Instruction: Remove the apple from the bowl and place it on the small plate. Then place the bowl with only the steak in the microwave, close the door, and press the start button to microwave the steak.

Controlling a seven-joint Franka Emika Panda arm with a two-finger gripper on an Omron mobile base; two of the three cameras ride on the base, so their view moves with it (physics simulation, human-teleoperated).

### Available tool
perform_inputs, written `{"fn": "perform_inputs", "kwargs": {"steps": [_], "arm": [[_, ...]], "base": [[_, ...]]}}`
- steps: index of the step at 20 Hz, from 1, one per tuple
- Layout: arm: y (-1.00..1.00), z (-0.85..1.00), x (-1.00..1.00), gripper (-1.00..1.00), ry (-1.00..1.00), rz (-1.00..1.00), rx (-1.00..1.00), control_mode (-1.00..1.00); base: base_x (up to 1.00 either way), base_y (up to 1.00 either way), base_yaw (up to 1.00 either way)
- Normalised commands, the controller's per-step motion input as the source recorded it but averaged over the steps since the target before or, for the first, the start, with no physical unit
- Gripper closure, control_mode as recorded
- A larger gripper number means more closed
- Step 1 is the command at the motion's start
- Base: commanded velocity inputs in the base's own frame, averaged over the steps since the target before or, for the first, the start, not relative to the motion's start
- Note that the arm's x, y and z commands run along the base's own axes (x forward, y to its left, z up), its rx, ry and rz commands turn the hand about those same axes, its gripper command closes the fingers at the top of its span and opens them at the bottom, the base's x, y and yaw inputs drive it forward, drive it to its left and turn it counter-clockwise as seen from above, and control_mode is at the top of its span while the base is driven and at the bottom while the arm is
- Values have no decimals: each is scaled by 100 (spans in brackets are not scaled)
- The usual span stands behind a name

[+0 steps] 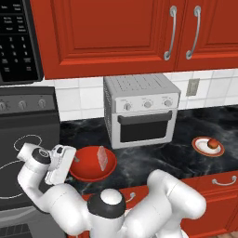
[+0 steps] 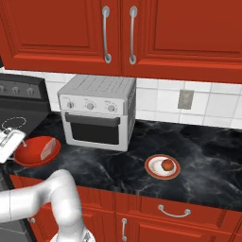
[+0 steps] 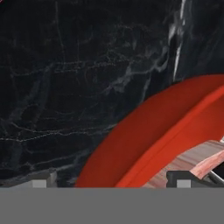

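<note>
One steak in bowl

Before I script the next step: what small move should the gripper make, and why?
Probably close on the bowl's near rim. The open gripper straddles that rim, the apple already sits on the plate, and only the steak is left inside.
</note>
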Motion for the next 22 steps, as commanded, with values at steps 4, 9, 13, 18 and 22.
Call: {"fn": "perform_inputs", "kwargs": {"steps": [4,9,13,18,22], "arm": [[-36,-37,-16,100,0,0,0,-100],[-49,-29,-1,100,-2,0,2,-100],[-46,-15,0,100,-1,0,2,-100],[-15,9,-17,100,-6,0,0,-100],[2,45,-48,100,-7,2,0,-100]], "base": [[0,0,0],[0,0,0],[0,0,0],[0,0,0],[0,0,0]]}}
